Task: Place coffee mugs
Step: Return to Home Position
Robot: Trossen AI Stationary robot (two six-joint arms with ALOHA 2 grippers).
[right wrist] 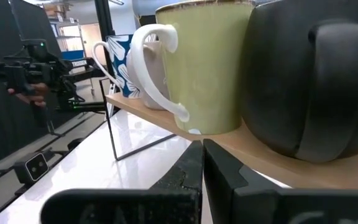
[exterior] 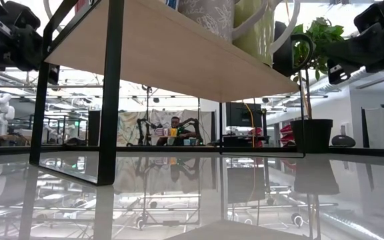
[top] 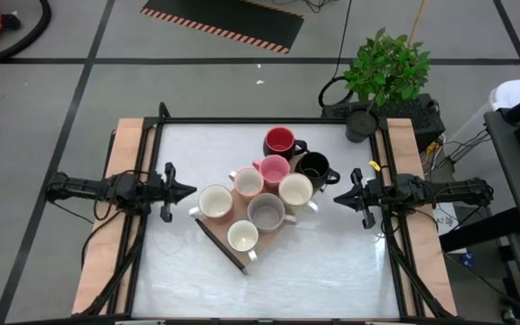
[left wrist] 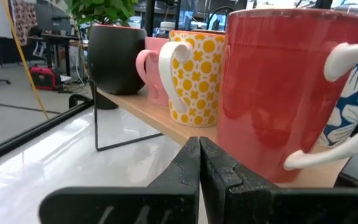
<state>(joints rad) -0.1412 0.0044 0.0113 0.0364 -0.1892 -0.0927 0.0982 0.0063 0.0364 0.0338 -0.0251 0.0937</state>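
High view: shows shelf (top: 217,240) set askew at bench (top: 332,262) ctr, w/ eight coffee mugs (top: 247,182) packed on top. Puts red mug (top: 280,141) nearest far edge, black mug (top: 312,167) just beside it toward right edge, pink mug (top: 273,169) mid-cluster, grey mug (top: 265,213) nearer front edge, cream ones around. Has left gripper (top: 188,190) btwn shelf & left edge, right gripper (top: 337,198) btwn shelf & right edge. Both sit apart from mugs, fingers pinched together, holding nothing. Shows plant (top: 386,68) in black pot (top: 361,122) at far right corner.

Low view: looks up under shelf board (exterior: 179,60). Catches two mug bases on its right end, plant (exterior: 315,37) beyond, a person (exterior: 175,131) far off in the room. Can't read either gripper's fingers here.

Left wrist view: shows left gripper (left wrist: 199,146) clenched, empty, near shelf edge. Lines up red-walled mug (left wrist: 278,87) closest, then yellow-dotted mug (left wrist: 194,74), pink mug (left wrist: 154,71), dark mug (left wrist: 114,56) at far end, all on the board.

Right wrist view: shows right gripper (right wrist: 202,149) clenched, empty, close to shelf edge. Sets green mug (right wrist: 204,68) w/ white handle & black mug (right wrist: 316,81) nearest, blue-flowered mug (right wrist: 124,59) behind, a hand-held device well apart off bench.
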